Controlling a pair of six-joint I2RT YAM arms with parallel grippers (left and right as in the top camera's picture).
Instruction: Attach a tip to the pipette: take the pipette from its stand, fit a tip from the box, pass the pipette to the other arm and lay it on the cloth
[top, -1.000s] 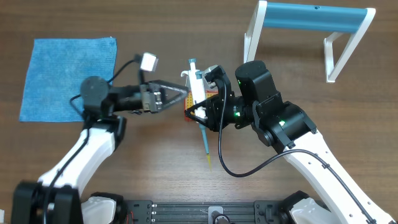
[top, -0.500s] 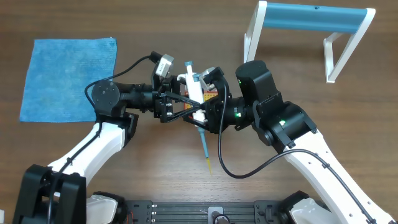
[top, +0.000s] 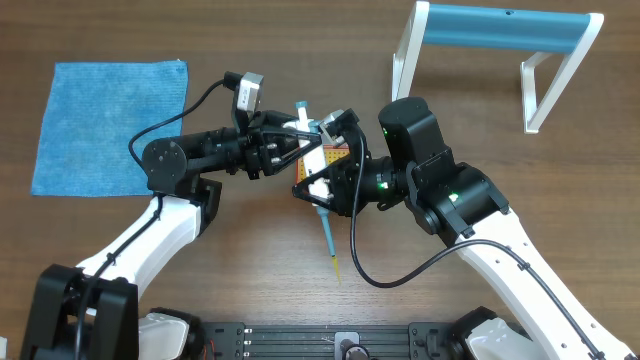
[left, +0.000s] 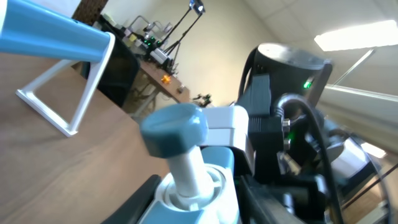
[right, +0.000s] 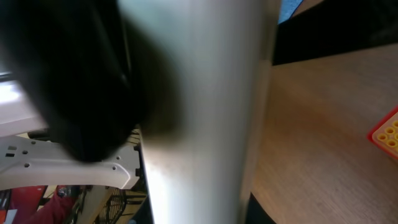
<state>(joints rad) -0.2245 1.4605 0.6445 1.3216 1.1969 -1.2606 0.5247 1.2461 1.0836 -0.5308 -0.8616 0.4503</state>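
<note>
The handover is being carried out: the white pipette with a blue plunger and yellow tip (top: 327, 228) is being held above the wooden worktop (top: 250, 265) by the right tool (top: 318, 185), clamped shut on its body. The left tool (top: 298, 145) is being closed, fingers flanking the pipette's upper part. A firm closure of the left tool is judged to be called for, before the right is loosened and the pipette goes to the blue cloth (top: 110, 125).
</note>
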